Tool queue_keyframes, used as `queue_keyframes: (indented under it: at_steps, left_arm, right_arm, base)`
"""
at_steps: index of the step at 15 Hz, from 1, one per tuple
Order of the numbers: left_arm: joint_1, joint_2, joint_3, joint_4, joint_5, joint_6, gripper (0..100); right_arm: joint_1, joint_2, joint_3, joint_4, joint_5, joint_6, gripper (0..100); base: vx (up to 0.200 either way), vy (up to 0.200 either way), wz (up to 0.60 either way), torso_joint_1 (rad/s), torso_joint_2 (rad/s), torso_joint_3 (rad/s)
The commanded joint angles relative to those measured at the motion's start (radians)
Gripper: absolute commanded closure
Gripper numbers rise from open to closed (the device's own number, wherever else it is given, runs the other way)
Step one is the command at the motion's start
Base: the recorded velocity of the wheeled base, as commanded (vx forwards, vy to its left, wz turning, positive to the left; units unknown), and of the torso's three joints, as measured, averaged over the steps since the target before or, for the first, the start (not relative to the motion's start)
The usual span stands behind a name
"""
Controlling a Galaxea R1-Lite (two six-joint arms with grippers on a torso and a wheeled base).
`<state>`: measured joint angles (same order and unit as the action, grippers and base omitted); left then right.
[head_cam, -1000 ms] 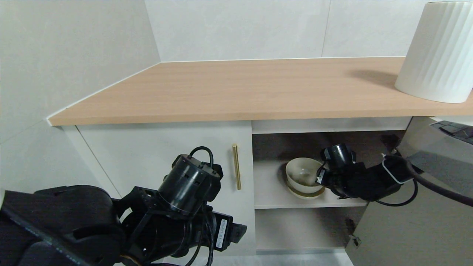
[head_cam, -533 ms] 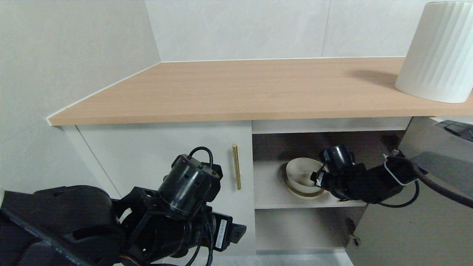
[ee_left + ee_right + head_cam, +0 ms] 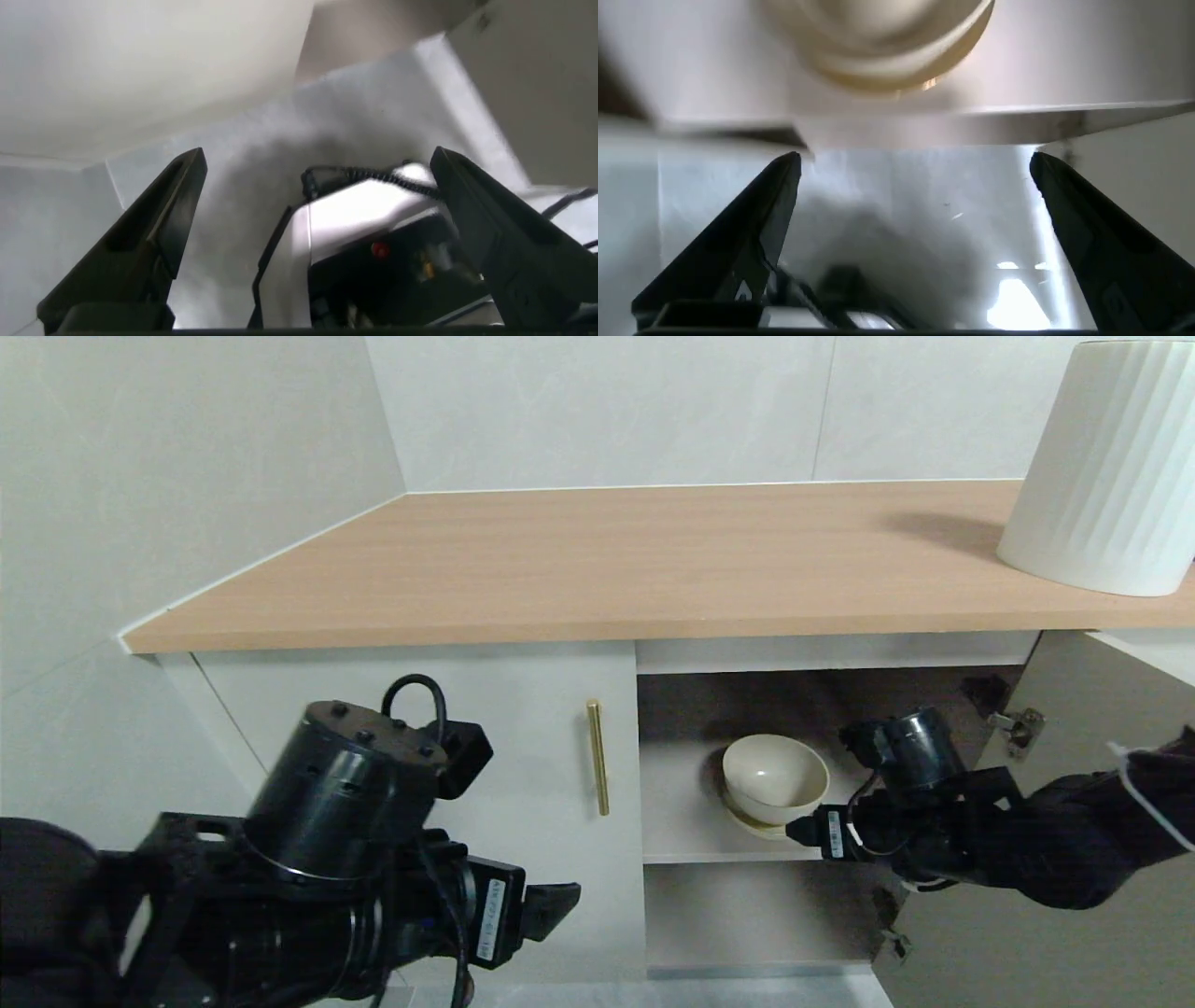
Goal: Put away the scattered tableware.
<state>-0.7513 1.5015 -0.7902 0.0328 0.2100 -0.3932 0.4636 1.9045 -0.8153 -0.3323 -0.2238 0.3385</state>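
Note:
A cream bowl point(image 3: 775, 779) sits upright on a shallow plate point(image 3: 758, 823) on the upper shelf point(image 3: 686, 821) of the open cabinet. My right gripper point(image 3: 805, 828) hangs just in front of the shelf edge, low and to the right of the bowl, apart from it. In the right wrist view the bowl point(image 3: 878, 37) rests on the shelf point(image 3: 1083, 93) beyond my right gripper point(image 3: 912, 168), whose fingers stand wide open with nothing between them. My left gripper point(image 3: 551, 903) is low before the closed left door, and in its own view the left gripper point(image 3: 318, 159) is open and empty.
The closed left door carries a gold handle point(image 3: 597, 756). The right door point(image 3: 1074, 915) stands swung open beside my right arm. A lower shelf point(image 3: 756, 915) lies beneath. On the wooden countertop point(image 3: 607, 560) a white ribbed cylinder point(image 3: 1106, 467) stands at far right.
My right gripper let go of the bowl and drew back out of the cabinet to the right; the bowl now sits level on its plate. My left arm shifted left and turned.

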Motion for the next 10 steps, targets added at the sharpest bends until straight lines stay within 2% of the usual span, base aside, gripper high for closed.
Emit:
queue_keyframes:
  at_steps: [1,3,4,6,7,8,9,10]
  left_arm:
    - [0.032,-0.156,0.02,0.033,-0.004,0.002,0]
    - [0.035,-0.175,0.026,0.041,-0.004,0.002,0]
    - [0.105,-0.26,0.039,0.058,-0.006,0.076,0]
    - [0.168,-0.285,0.065,0.058,-0.012,0.119,0]
    - [0.174,-0.288,0.071,0.058,-0.015,0.123,0]
    - [0.204,-0.297,0.078,0.058,-0.015,0.125,0]
    - [0.204,-0.297,0.078,0.058,-0.015,0.125,0]
    - [0.219,-0.322,0.078,0.058,-0.017,0.126,0]
  right_arm:
    - [0.006,-0.275,0.073,0.068,0.008,-0.081,0]
    - [0.007,-0.305,0.068,0.099,0.009,-0.082,0]
    - [0.024,-0.436,0.081,0.217,0.043,-0.078,0]
    - [0.027,-0.499,0.088,0.268,0.05,-0.075,0]
    - [0.029,-0.51,0.087,0.283,0.05,-0.073,0]
    - [0.076,-0.538,0.09,0.345,0.052,-0.033,0]
    - [0.076,-0.538,0.09,0.345,0.052,-0.033,0]
    - [0.125,-0.551,0.087,0.388,0.069,0.059,0]
  base:
    - [0.0,0.0,0.0,0.0,0.0,0.0]
    - [0.0,0.0,0.0,0.0,0.0,0.0]
    - [0.0,0.0,0.0,0.0,0.0,0.0]
    - [0.0,0.0,0.0,0.0,0.0,0.0]
    - [0.0,0.0,0.0,0.0,0.0,0.0]
    - [0.0,0.0,0.0,0.0,0.0,0.0]
    - [0.0,0.0,0.0,0.0,0.0,0.0]
    - [0.0,0.0,0.0,0.0,0.0,0.0]
